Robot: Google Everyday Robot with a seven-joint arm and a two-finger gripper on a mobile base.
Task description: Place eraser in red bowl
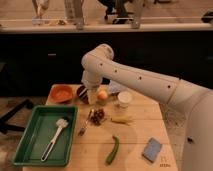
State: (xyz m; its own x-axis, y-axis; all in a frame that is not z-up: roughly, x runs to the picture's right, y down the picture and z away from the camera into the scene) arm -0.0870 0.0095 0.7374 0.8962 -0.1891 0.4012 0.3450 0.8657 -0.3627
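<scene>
The red bowl, round, shallow and glossy orange-red, sits at the far left corner of a pale wooden table made of planks. Just right of the red bowl is a dark brown-black mass. The eraser, an oblong block, lies there together with a dark bowl of like size, and the two blend so much that I cannot tell whether the block is in that bowl or against it.

The gripper hangs straight down from a smooth, rounded white arm, right at that spot just right of the red bowl. Its pale fingers are spread wide. Nothing is lifted in them, and I cannot tell whether they touch the eraser.

Further right of the red bowl, past the gripper, come a round orange fruit, a crumpled bluish cloth and a white cup.

In front of the red bowl lies a rectangular green plastic tray holding a white long-handled brush. To the front right of the red bowl are a thin metal fork, a knobbly dark red cluster and a small yellow piece. Further out the same way are a curved green pod and, well apart, a flat blue-grey sponge
</scene>
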